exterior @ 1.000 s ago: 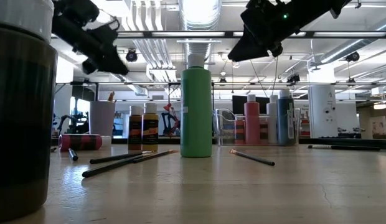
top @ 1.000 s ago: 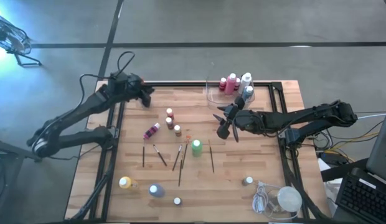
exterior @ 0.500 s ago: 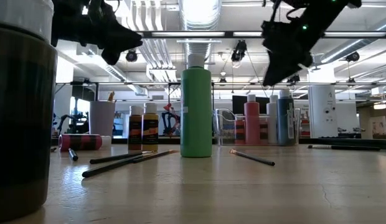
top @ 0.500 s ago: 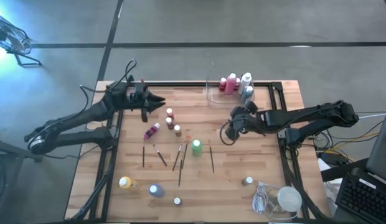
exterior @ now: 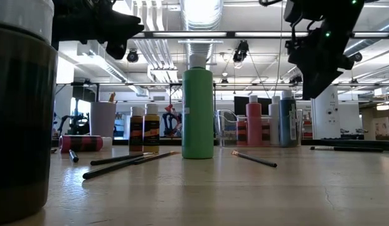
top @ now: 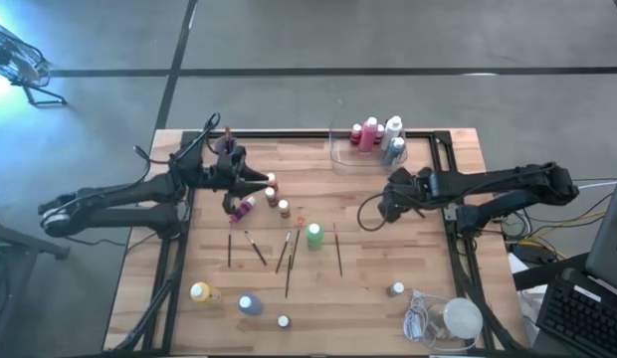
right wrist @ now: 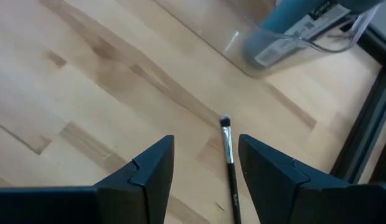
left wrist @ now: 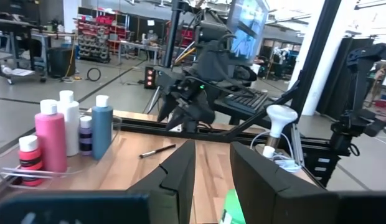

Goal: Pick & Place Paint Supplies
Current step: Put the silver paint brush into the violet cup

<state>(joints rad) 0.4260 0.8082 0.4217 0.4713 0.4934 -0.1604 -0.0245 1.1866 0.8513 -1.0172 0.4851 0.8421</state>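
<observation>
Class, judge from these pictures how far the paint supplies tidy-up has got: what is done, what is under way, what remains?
Done: several bottles stand in the clear tray.
Under way: nothing is held. The right gripper hovers open above a paintbrush; the left gripper hovers open by the small bottles.
Left: the green bottle, the brushes and the yellow bottle lie loose on the table.

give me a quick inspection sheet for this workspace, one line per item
surface: wooden table, dark frame.
job's things: green bottle upright mid-table; brushes lying beside it; bottles in the clear tray.
clutter: white lump with coiled cord at one corner.
grippers: left gripper open above small bottles; right gripper open over a brush.
cables: loops behind the left arm.
surroundings: workshop, monitor, keyboard.
</observation>
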